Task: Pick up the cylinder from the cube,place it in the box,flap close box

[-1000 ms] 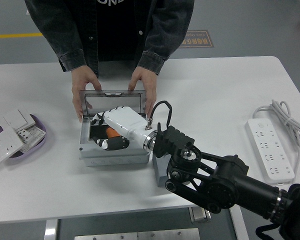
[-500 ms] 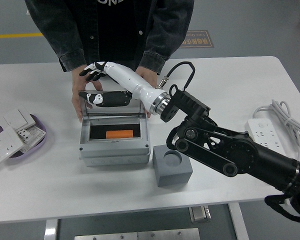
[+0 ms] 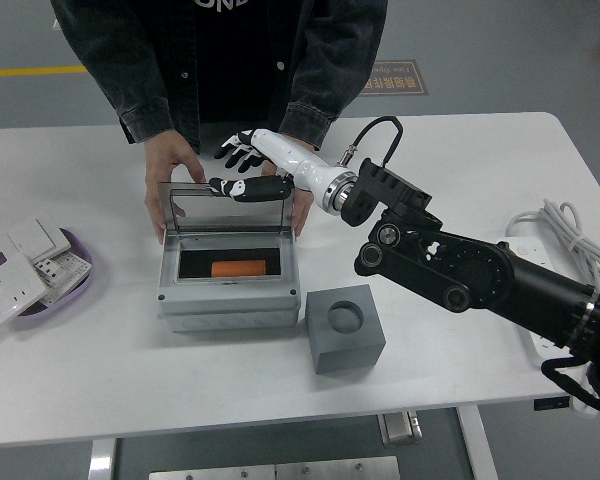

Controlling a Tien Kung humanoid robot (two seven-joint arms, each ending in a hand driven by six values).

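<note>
One cam only, head view: sits high on robot's side, faces fwd & down over the table [image 3: 450,150]. Near edge runs along pic bottom, far edge near top w/ a person [image 3: 220,60] standing behind it. Mid-range: nearly whole tabletop fits, L & R ends incl. Right arm [image 3: 460,275] enters from lower right. No 2nd view, so no overlap.

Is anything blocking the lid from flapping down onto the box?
Nothing visible lies across the box opening; the orange cylinder sits low inside. The person's hands hold the upright lid at both sides.
</note>
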